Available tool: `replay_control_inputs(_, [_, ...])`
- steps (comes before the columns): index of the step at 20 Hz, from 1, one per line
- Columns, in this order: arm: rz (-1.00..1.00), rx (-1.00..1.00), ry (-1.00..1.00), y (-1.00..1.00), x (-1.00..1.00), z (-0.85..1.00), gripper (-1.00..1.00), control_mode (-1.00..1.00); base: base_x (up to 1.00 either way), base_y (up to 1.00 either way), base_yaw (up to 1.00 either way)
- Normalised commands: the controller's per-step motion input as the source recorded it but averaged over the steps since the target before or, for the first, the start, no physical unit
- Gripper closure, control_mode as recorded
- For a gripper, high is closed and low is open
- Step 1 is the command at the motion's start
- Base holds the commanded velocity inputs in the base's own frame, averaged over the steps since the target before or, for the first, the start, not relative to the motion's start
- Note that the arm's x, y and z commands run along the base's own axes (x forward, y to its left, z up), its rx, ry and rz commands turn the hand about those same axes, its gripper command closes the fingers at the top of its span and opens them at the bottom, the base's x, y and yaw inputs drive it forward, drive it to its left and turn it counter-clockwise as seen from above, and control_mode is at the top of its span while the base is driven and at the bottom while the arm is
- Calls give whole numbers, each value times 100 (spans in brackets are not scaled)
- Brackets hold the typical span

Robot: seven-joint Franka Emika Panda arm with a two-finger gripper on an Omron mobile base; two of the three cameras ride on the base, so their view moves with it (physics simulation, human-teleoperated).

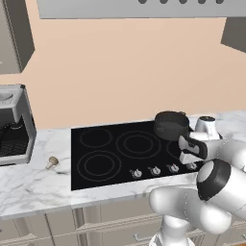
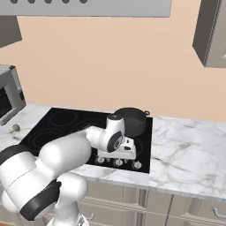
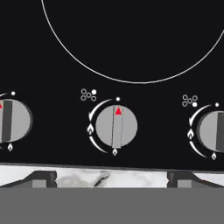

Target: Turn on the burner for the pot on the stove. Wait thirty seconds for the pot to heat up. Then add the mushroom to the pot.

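Note:
The dark pot sits on the back right ring of the black stove. Left of the stove, the small tan mushroom lies on the marble counter. My gripper hangs open over the stove's front knob row, in front of the pot, its hand pointing down. In the hand view a silver knob lies centred between the two wide-apart fingertips, its red mark pointing at the dot above it. Nothing is held.
Neighbouring knobs flank the centred one. A coffee machine stands on the counter at far left. Marble counter stretches right of the stove. A range hood and wall cabinets hang overhead.

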Motion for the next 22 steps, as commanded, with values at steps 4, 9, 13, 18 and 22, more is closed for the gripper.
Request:
replay_control_inputs(4, [0, 0, 0, -5, 28, -27, -100, -100, 0, 0, 0])
replay_control_inputs(9, [0, 0, 0, -10, 26, -27, -100, -100, 0, 0, 0])
replay_control_inputs(13, [0, 0, 0, -1, 23, -34, -100, -100, 0, 0, 0])
replay_control_inputs(18, [0, 0, 0, 0, 12, -39, 100, -100, 0, 0, 0])
replay_control_inputs(22, [0, 0, -3, 1, -14, -51, 100, -100, 0, 0, 0])
